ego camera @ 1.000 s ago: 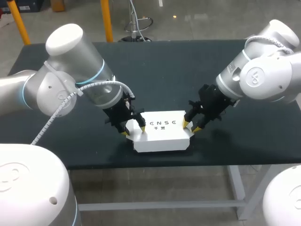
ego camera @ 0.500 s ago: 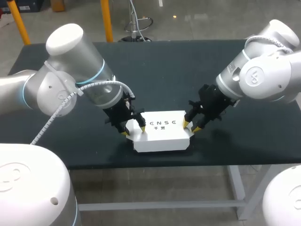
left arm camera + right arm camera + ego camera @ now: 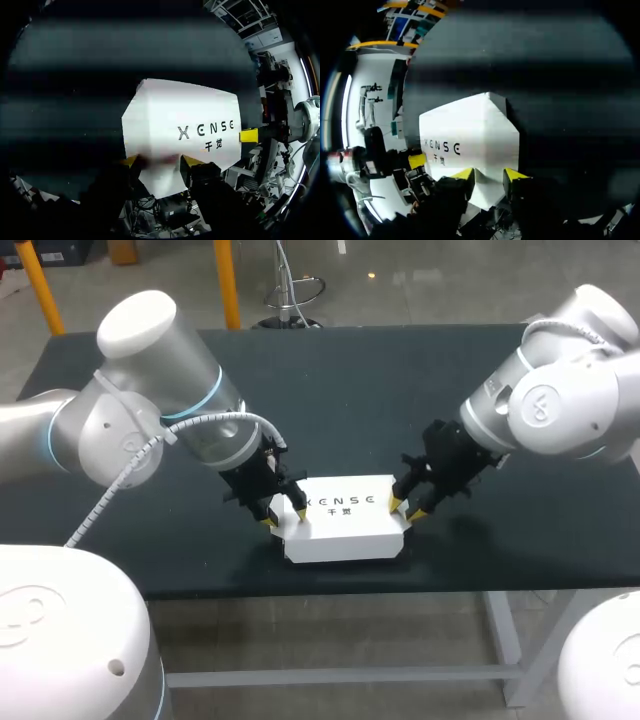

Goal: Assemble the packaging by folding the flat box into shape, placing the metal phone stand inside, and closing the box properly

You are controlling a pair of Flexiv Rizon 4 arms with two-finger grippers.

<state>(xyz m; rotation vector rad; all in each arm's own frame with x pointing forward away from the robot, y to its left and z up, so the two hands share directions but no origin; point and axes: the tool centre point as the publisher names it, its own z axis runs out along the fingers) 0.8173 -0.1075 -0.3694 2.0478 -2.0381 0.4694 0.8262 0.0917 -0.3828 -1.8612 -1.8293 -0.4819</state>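
1. left arm [image 3: 150, 420]: enters from the left side, angles down toward mid-table.
2. left gripper [image 3: 285, 518]: sits at the left end of the box [image 3: 345, 525]. head view: one yellow tip just outside the end, the other over the lid's left edge. left wrist view: tips apart, white end flap between them, still closing, not yet clamped on the box.
3. box: white, folded into shape, lid down, dark print on top. lies flat on the dark table [image 3: 420, 380], near the front edge, roughly mid-width, between the two grippers.
4. right gripper [image 3: 405, 508]: at the box's right end, both tips against the right edge. right wrist view: tips apart, white end of the box wedged between them, contact on both sides, so clamped on the box.
5. right arm [image 3: 560, 400]: enters from the right side, slopes down to the box.
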